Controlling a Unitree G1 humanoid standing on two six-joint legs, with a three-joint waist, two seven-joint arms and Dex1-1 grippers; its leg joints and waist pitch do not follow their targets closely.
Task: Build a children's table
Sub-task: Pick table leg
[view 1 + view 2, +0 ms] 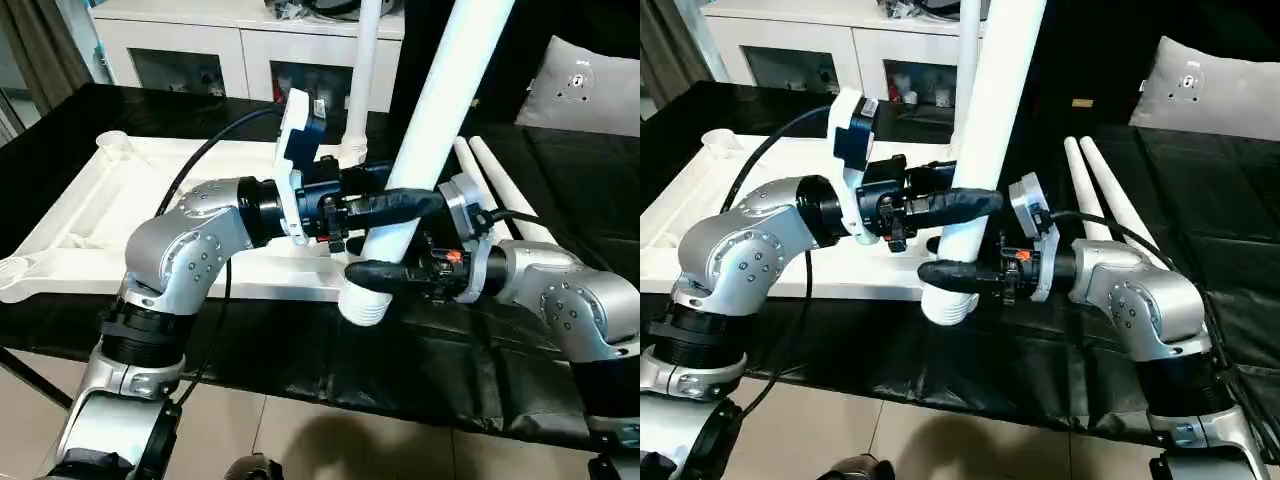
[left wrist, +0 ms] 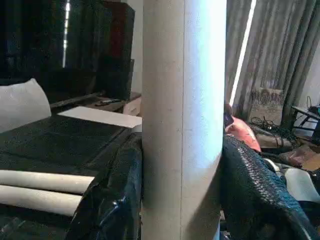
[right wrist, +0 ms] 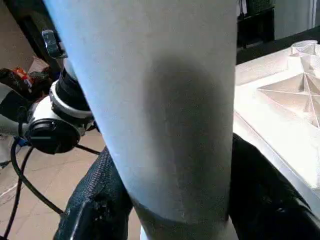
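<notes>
The white table top (image 1: 100,220) lies underside up on the black surface, its ribs and round corner sockets showing. A long white leg (image 1: 440,90) stands tilted at the top's near right corner, its ribbed end (image 1: 362,305) hanging just off the front edge. My left gripper (image 1: 410,215) is shut on this leg, and in the left wrist view its fingers (image 2: 120,200) hug both sides. Lower down, my right gripper (image 1: 372,262) is shut on the same leg. Another leg (image 1: 362,70) stands upright in a far socket.
Two loose legs (image 1: 500,190) lie side by side on the black-covered work surface (image 1: 420,360) to the right. A grey cushion (image 1: 580,85) sits at the far right. White cabinets (image 1: 230,50) line the back, and bare floor lies below the front edge.
</notes>
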